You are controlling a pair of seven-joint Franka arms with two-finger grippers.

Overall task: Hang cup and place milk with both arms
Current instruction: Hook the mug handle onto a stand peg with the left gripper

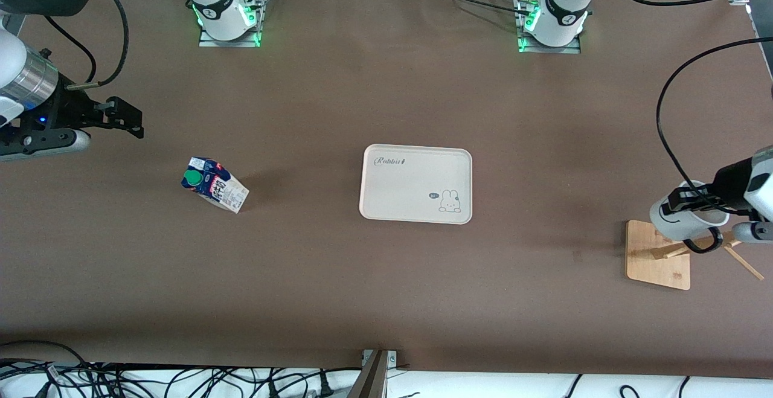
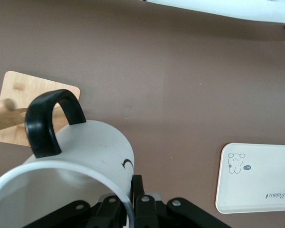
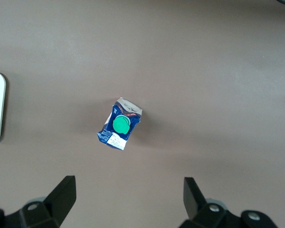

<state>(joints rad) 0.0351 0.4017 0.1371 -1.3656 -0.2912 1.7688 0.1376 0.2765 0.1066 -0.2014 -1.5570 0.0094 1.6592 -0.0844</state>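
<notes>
So here's me at the bench (image 1: 386, 301). Taking the front view as a clock face with the tray (image 1: 416, 184) at the centre: the wooden rack (image 1: 658, 256) sits at about 4 o'clock, nearest the camera, at my left arm's end. My left end effector (image 1: 685, 200) is over it, clamped tight on the rim of the cup (image 1: 682, 217). The cup is roughly upright in the air, black loop handle (image 2: 51, 118) right next to one of the rack's pegs (image 1: 669, 250); I can't tell if the peg is through the loop.

The tray is a cream rectangle with a little rabbit drawing (image 1: 449, 201) and nothing on it.

The milk (image 1: 214, 183) stands upright on the bench at about 9 o'clock, well apart from the tray, toward my right arm's end, green cap (image 3: 121, 124) up.

My right end effector (image 1: 124, 121) hangs in the air at about 10 o'clock, over bare bench near the milk, fingers (image 3: 61, 194) spread wide, holding nothing.
</notes>
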